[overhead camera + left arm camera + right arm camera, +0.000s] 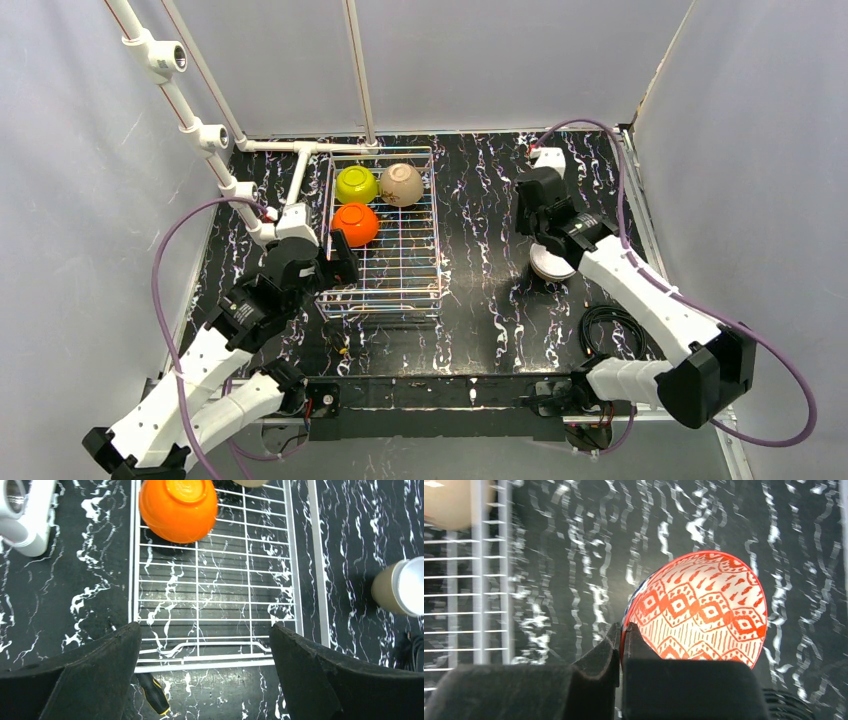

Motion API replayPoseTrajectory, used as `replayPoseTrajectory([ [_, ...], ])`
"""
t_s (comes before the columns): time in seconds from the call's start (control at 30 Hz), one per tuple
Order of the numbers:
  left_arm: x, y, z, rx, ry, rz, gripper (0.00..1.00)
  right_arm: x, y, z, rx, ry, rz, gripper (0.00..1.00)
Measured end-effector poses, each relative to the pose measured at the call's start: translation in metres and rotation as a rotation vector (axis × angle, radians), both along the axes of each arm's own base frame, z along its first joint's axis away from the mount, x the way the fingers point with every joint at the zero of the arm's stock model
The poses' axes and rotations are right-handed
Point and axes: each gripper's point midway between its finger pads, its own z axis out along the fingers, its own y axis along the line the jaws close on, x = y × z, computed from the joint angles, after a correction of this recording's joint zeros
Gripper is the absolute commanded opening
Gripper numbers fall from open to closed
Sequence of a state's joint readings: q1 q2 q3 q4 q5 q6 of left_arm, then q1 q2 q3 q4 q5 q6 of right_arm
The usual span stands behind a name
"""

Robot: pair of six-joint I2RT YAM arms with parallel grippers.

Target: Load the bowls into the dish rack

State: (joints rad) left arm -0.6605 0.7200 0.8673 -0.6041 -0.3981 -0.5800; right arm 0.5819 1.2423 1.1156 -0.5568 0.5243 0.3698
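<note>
The dish rack [400, 270] stands mid-table and holds a lime-yellow bowl [356, 184], a tan bowl [402, 185] and an orange bowl [355, 223], all upside down at its far end. My left gripper [340, 262] is open and empty over the rack's near left edge; the left wrist view shows the rack [215, 595] and orange bowl [177, 510] between its jaws [205, 630]. My right gripper [620, 630] is shut on the rim of a patterned bowl [704, 610], red-and-white inside, held on edge right of the rack [479, 595]. A beige bowl [552, 263] lies under the right arm.
A black-and-yellow screwdriver [154, 700] lies on the table just in front of the rack's near edge. A white pipe frame [300, 150] stands at the rack's far left. A coil of black cable [610, 330] lies near the right arm's base. The beige bowl also shows in the left wrist view [400, 587].
</note>
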Motion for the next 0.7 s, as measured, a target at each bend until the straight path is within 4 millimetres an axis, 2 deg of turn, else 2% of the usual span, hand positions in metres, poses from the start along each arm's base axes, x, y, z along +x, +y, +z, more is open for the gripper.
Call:
replayPoseTrajectory([
  [0.1,-0.001,0.012,0.004,-0.009,-0.02,0.066,0.98,0.006,0.021,0.023,0.114,-0.045,0.051,0.01],
  [0.17,-0.004,0.02,0.008,-0.019,-0.038,0.102,0.98,0.012,0.042,0.032,0.205,-0.057,0.099,0.01],
  [0.27,-0.007,0.028,0.014,-0.039,-0.066,0.135,0.98,0.018,0.08,0.033,0.357,-0.034,0.186,0.01],
  [0.43,-0.01,0.037,0.018,-0.048,-0.088,0.174,0.98,0.025,0.157,0.039,0.697,0.023,0.353,0.01],
  [0.53,-0.01,0.039,0.017,-0.044,-0.086,0.184,0.98,0.022,0.193,0.045,0.849,0.047,0.428,0.01],
  [0.7,-0.011,0.041,0.016,-0.036,-0.081,0.188,0.98,0.002,0.246,0.053,0.999,0.092,0.549,0.01],
])
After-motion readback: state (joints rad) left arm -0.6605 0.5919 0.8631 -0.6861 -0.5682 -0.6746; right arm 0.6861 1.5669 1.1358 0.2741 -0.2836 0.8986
